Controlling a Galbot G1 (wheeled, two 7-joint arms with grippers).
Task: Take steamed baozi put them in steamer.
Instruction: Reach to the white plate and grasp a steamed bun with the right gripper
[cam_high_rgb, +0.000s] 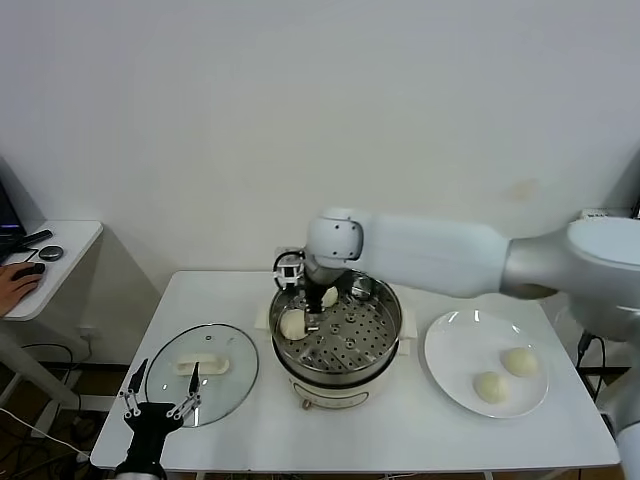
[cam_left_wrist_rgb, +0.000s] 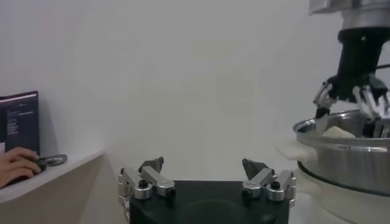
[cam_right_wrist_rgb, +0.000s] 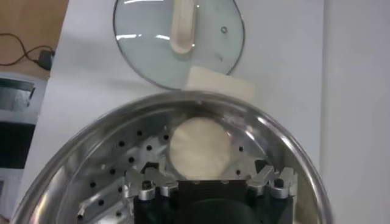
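— Nearest to the body, what?

— Left gripper (cam_high_rgb: 160, 392) raised at the near left corner of the white table (cam_high_rgb: 400, 430), jaws spread wide, gripping nothing. Just beyond it, glass lid (cam_high_rgb: 202, 373) lying flat with its white handle up.

— And in the middle of the table?

— Steamer (cam_high_rgb: 338, 345) standing on its white base, perforated tray showing. Right gripper (cam_right_wrist_rgb: 210, 182) reaching down inside the pot, fingers released and parted, a baozi (cam_right_wrist_rgb: 199, 148) lying on the tray just ahead of them, looking apart from the pads. Second bun (cam_high_rgb: 328, 296) lying farther back in the pot, half covered by the arm.

— To the right?

— White plate (cam_high_rgb: 450, 365) sitting near the steamer, carrying two more buns (cam_high_rgb: 505, 374) side by side toward its near right part.

— Farther off?

— Plain white wall behind the table. At the left, a small side desk (cam_high_rgb: 60, 255), with a person's hand (cam_high_rgb: 15, 283) resting by a dark mouse.

— Anything hard to make out?

— Right gripper mostly hiding behind its own wrist from the head view; the desk and the hand being cut off at the edge.
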